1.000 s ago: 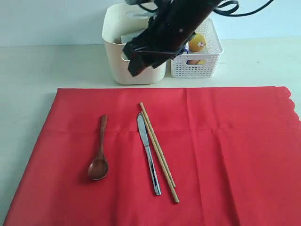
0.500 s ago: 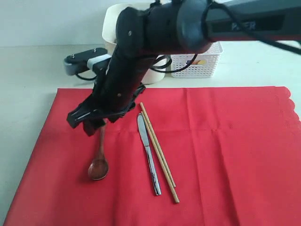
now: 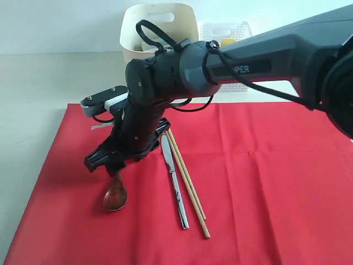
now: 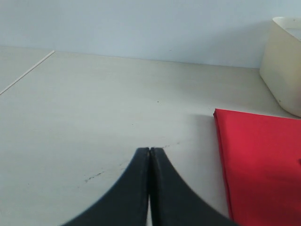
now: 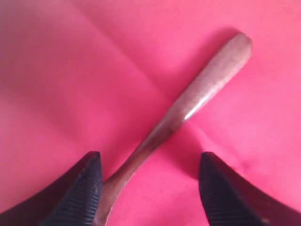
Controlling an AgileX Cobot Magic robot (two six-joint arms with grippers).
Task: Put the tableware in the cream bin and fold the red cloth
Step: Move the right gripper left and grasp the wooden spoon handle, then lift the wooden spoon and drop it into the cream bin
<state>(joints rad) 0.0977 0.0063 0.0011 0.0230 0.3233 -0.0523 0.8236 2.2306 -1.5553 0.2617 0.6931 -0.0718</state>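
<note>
A brown wooden spoon [image 3: 115,197] lies on the red cloth [image 3: 265,176], with a steel knife [image 3: 174,185] and wooden chopsticks [image 3: 188,185] to its right. My right gripper [image 3: 108,164] reaches across to the left and hangs low over the spoon's handle, hiding most of it. In the right wrist view it [image 5: 148,167] stands open, with the spoon handle [image 5: 207,89] running between the fingers, close by one of them [image 5: 87,190]. The cream bin [image 3: 165,25] stands behind the cloth. My left gripper [image 4: 149,151] is shut and empty over bare table, near the cloth's corner [image 4: 258,155] and the bin [image 4: 287,66].
A white lattice basket [image 3: 242,33] with a yellow fruit in it stands right of the cream bin. The right arm [image 3: 265,55] stretches across the back of the cloth. A pale table [image 3: 44,83] surrounds the cloth.
The right arm has swung from the cream bin forward and left, then lowered its open gripper onto the spoon's handle. The tableware on the cloth has not moved.
</note>
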